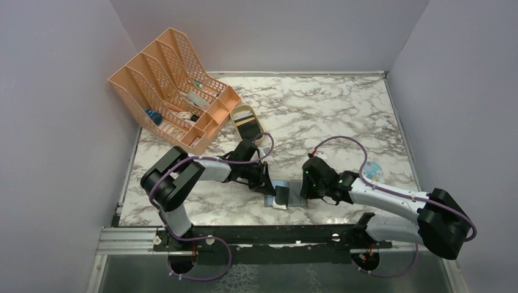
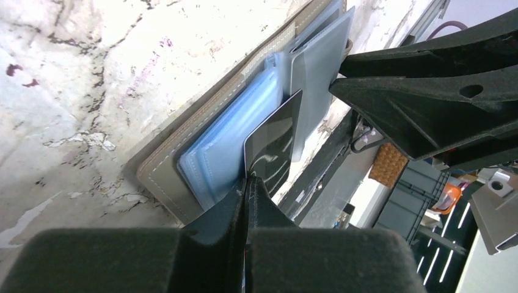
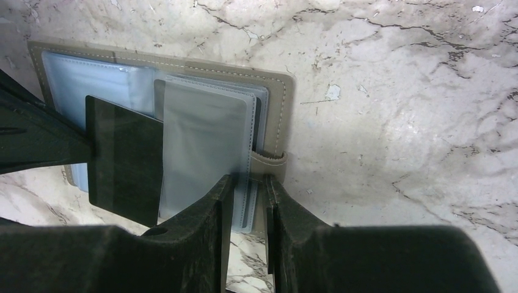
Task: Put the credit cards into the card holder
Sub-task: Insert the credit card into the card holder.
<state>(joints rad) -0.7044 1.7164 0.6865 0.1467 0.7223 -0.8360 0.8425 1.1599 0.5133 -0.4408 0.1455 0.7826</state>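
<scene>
Your left claw (image 2: 249, 180) is pressed together on the near edge of a black card (image 2: 272, 143), and you're holding it tilted over the open holder (image 2: 165, 174), its far edge lying over the blue pockets by the fold. From your right wrist view that card (image 3: 125, 165) covers part of the left page and reaches the edge of a clear pocket leaf; you can't tell whether it has gone inside. Your right claw (image 3: 247, 180) has its fingers set narrowly apart on either side of the near edge of the pocket leaves, beside the holder's small tab. Whether they squeeze the leaves or only straddle them, you can't tell. The holder (image 1: 292, 193) lies flat and open on the marble table (image 1: 330, 116), near the front edge and between your two arms, which meet over it from left and right. Farther back on your left stands a peach mesh rack (image 1: 165, 79), and just beside it a tan oval tray (image 1: 244, 107) with something dark in it
</scene>
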